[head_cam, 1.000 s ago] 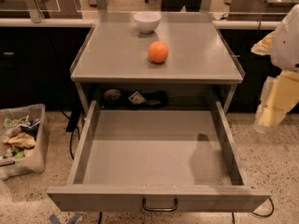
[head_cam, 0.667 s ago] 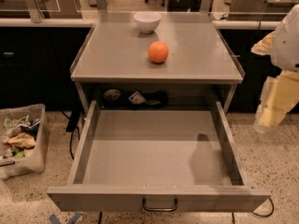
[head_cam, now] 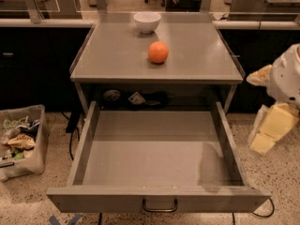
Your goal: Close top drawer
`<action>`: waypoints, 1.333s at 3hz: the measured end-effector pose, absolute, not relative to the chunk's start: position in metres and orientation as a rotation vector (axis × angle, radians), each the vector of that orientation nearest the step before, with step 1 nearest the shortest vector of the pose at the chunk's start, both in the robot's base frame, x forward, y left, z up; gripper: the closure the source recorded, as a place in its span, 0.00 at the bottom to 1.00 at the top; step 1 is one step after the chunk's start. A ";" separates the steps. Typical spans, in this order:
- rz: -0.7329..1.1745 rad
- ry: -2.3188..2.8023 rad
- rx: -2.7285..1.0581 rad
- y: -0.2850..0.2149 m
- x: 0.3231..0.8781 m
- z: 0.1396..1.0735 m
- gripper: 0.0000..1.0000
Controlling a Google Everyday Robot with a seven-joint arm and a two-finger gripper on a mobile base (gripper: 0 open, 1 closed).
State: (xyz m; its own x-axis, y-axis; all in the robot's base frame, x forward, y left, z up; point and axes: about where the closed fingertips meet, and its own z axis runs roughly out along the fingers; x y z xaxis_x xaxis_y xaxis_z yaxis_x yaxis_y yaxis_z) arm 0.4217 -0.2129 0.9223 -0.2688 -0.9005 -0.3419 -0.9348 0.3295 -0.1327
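The top drawer (head_cam: 157, 165) of the grey cart is pulled far out toward me and holds nothing. Its flat front panel (head_cam: 93, 201) runs along the bottom of the camera view, with a small dark loop handle (head_cam: 160, 206) at its centre. My arm's white body (head_cam: 288, 78) is at the right edge. The cream-coloured gripper (head_cam: 269, 132) hangs below it, to the right of the drawer's right wall and apart from it, holding nothing that I can see.
An orange (head_cam: 158, 52) and a white bowl (head_cam: 147, 22) sit on the cart top (head_cam: 112, 55). Small items lie on the shelf (head_cam: 136, 98) behind the drawer. A bin of rubbish (head_cam: 21, 139) stands on the floor at left. Cables run under the cart.
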 end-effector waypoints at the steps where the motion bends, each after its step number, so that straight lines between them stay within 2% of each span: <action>1: 0.186 2.231 -1.607 -0.204 0.417 0.926 0.19; 4: 0.188 2.240 -1.595 -0.205 0.410 0.921 0.89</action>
